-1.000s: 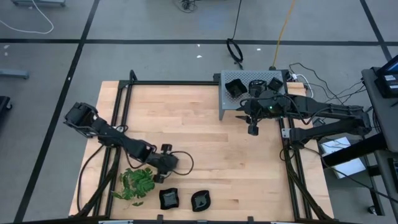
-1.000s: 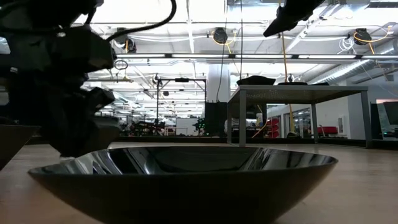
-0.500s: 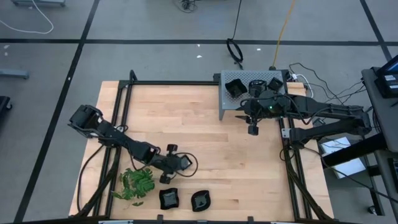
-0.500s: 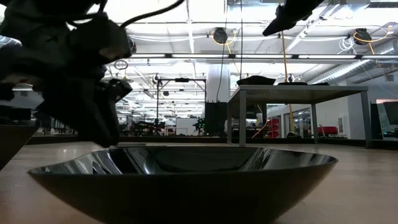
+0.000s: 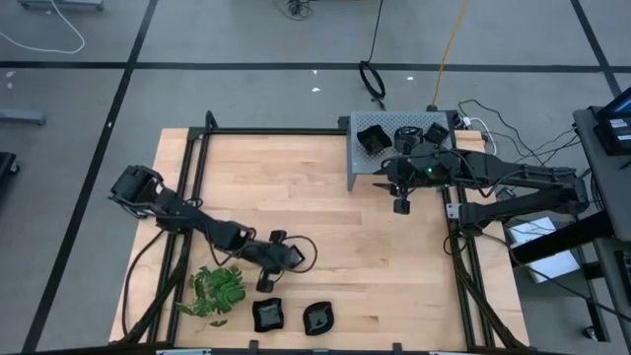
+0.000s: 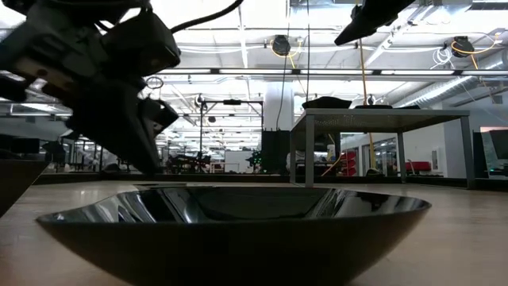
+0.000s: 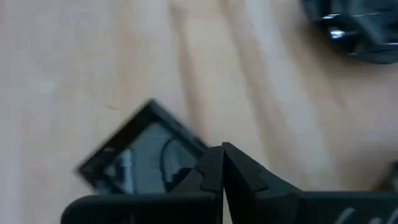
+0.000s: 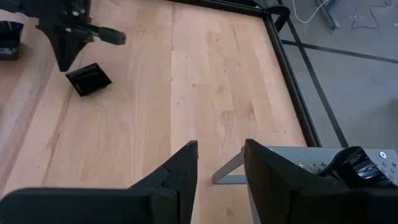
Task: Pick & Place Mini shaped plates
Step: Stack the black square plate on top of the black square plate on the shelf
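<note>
Jaws of the left gripper [image 5: 266, 282], pressed together and empty, hang just above the small glossy black square plate [image 5: 267, 315], lower centre.

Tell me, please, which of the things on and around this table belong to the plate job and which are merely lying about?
Part of the job:
- square plate at the near edge
- rounded plate beside it
- plates on the grey stand
- grey stand itself
- left gripper, shut and empty above the square plate
- right gripper, open, by the stand

Lying about:
- leafy sprig
- cables on the floor
</note>
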Controlling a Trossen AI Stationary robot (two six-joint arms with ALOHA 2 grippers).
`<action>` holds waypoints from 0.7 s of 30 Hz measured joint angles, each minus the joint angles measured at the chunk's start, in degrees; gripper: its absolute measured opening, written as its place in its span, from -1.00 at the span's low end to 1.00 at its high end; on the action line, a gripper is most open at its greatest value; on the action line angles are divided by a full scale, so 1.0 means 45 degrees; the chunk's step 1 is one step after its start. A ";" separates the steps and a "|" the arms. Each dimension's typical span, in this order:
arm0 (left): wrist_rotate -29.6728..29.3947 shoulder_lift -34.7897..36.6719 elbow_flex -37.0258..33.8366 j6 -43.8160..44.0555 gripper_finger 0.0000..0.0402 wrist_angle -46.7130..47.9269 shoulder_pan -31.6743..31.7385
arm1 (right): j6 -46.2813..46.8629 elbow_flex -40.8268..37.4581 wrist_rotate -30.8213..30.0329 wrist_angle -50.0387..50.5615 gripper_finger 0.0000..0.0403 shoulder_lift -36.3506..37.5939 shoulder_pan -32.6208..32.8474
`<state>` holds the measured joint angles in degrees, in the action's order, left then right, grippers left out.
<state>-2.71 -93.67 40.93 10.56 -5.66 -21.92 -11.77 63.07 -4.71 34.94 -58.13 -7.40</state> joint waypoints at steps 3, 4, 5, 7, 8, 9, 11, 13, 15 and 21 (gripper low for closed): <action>0.0234 0.0000 0.0000 0.0043 -0.94 -0.0007 -0.0133 | 0.0014 0.0000 0.0000 0.0000 -0.41 0.0000 0.0000; 0.0221 0.0000 0.0000 0.0008 -0.90 -0.0005 -0.0159 | 0.0019 0.0000 0.0000 0.0000 -0.41 0.0000 0.0000; 0.0160 0.0001 0.0000 0.0008 -0.85 -0.0019 -0.0158 | 0.0024 0.0000 0.0000 0.0000 -0.41 0.0000 0.0000; -0.0063 0.0005 0.0000 0.0052 -0.72 -0.0115 -0.0098 | 0.0029 0.0000 0.0000 0.0000 -0.41 0.0000 0.0000; -0.0080 0.0005 0.0000 0.0057 -0.65 -0.0155 -0.0057 | 0.0029 0.0000 0.0000 0.0000 -0.41 0.0000 0.0000; -0.0080 0.0010 0.0000 0.0046 -0.58 -0.0152 -0.0021 | 0.0029 0.0000 0.0000 0.0000 -0.41 0.0000 0.0000; -0.0080 0.0010 0.0000 -0.0046 -0.44 -0.0096 0.0037 | 0.0029 0.0000 0.0000 0.0000 -0.41 0.0000 0.0000; -0.0080 0.0010 0.0000 -0.0613 -0.33 0.0003 0.0045 | 0.0029 0.0000 0.0000 0.0000 -0.41 0.0000 0.0000; -0.0082 0.0010 0.0000 -0.1577 -0.26 0.0277 -0.0001 | 0.0029 0.0000 0.0000 0.0000 -0.41 0.0000 0.0000; -0.0242 0.0010 0.0000 -0.4115 -0.25 0.1220 -0.0039 | 0.0034 0.0000 0.0000 0.0000 -0.41 0.0000 0.0000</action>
<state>-3.80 -93.62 40.93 -7.96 -0.17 -22.10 -11.62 63.07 -4.71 34.94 -58.13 -7.40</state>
